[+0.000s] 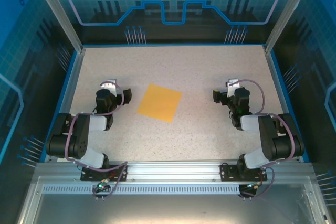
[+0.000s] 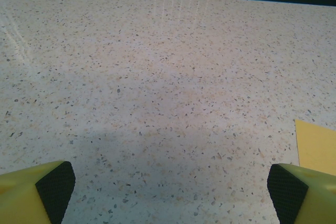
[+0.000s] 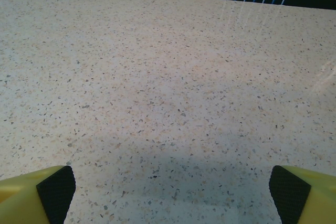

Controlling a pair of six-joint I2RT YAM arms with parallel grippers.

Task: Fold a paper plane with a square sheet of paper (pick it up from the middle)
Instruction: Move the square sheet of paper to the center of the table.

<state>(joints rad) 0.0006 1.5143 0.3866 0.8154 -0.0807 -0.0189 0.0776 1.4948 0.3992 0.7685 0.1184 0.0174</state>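
In the top external view, the square sheet of paper [image 1: 159,103] lies flat on the speckled counter [image 1: 173,69], turned a little askew, between my 2 arms and nearer my left end effector [image 1: 126,96] than my right end effector [image 1: 218,96]. Neither of mine touches it. I see no crease in it, so I judge the folding has yet to begin and the first job is the pick-up. I expect the sheet to be almost weightless and floppy, quick to slide, and easy to dent or tear. I would take it near its middle, as the task asks, pressing my 2 fingers down gently and drawing up a small pinch; if I push too hard I may scrape the counter, and too lightly I may just skate over the paper. In the left wrist view, my 2 fingers stand wide apart with nothing between them, and a corner of the sheet shows at the right, just beyond the right-hand finger, so I would shift that way first. In the right wrist view, my other 2 fingers are spread wide too, over bare counter.
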